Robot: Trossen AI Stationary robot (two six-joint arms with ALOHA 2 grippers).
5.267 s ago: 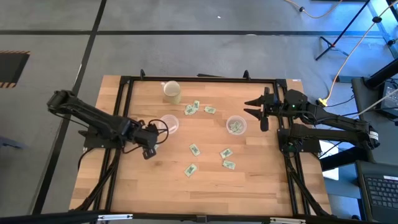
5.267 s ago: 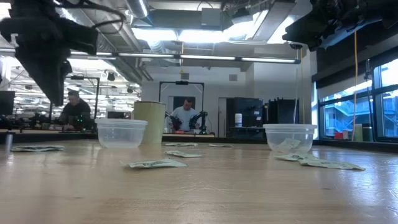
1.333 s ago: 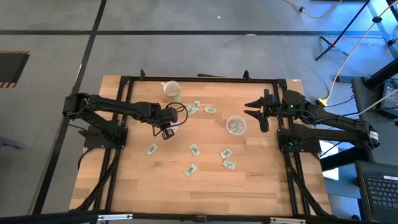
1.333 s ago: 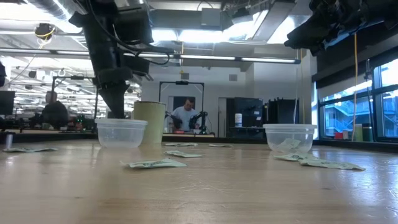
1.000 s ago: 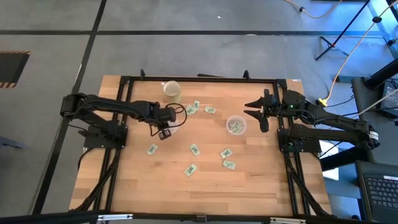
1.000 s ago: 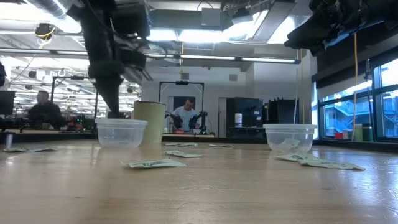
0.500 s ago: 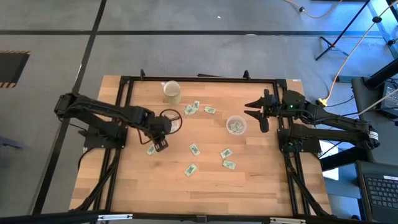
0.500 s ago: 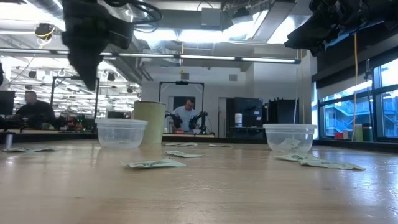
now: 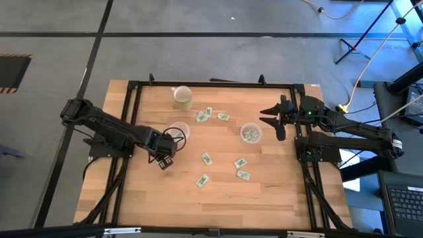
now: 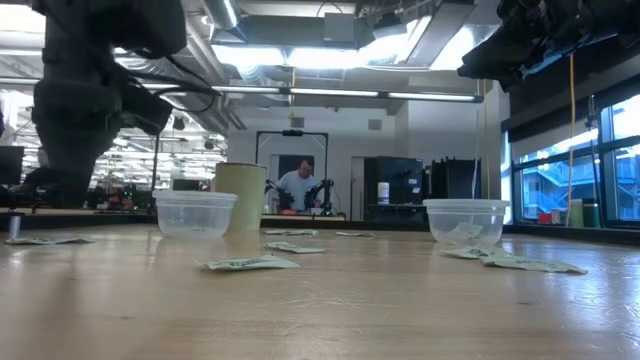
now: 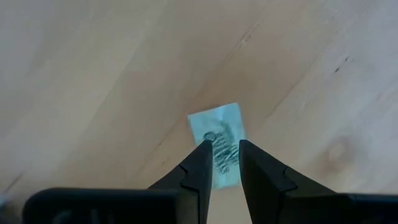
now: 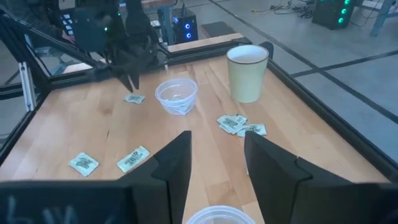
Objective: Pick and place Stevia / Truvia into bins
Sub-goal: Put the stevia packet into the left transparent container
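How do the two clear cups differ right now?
The left clear cup looks empty, while the right clear cup holds packets. The left gripper is down just beside the left clear cup, over a packet; the right gripper waits near the right clear cup. Both stand upright on the table and look alike.

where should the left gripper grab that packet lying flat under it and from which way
Come straight down from above and pinch the packet across its short width, near the end closest to the left gripper. It lies flat on the bare table, so no side is exposed; the fingers are still above it, slightly apart.
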